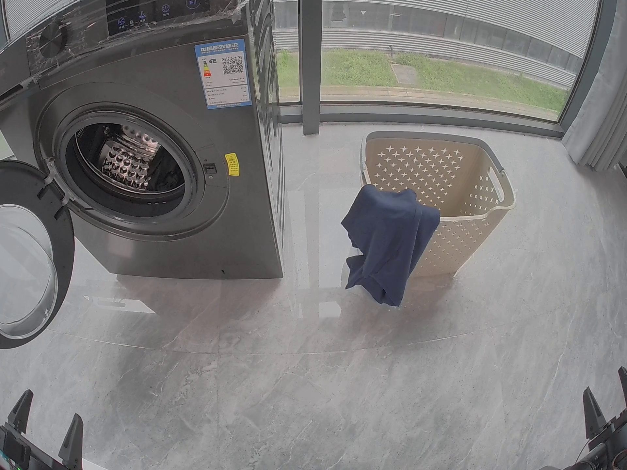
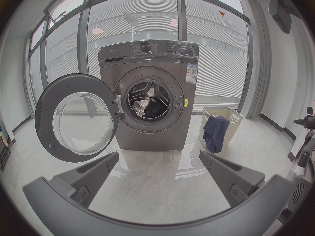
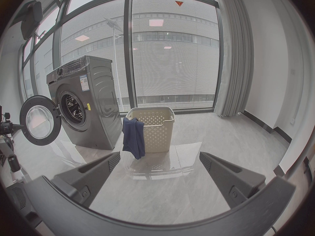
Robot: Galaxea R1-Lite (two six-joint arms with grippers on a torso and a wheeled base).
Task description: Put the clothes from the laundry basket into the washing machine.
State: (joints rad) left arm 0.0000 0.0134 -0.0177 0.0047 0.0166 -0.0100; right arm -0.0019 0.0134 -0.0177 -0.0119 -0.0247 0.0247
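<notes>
The washing machine (image 1: 157,164) stands far left, its door (image 1: 26,256) swung open to the near left. The laundry basket (image 1: 467,236) sits to its right on the floor (image 1: 326,380), before the window (image 1: 444,34). A garment (image 1: 388,243) hangs over the basket's near-left rim, down its outer wall.

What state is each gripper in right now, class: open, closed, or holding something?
Left gripper: jaws open, holding nothing.
Right gripper: jaws open, holding nothing.
</notes>
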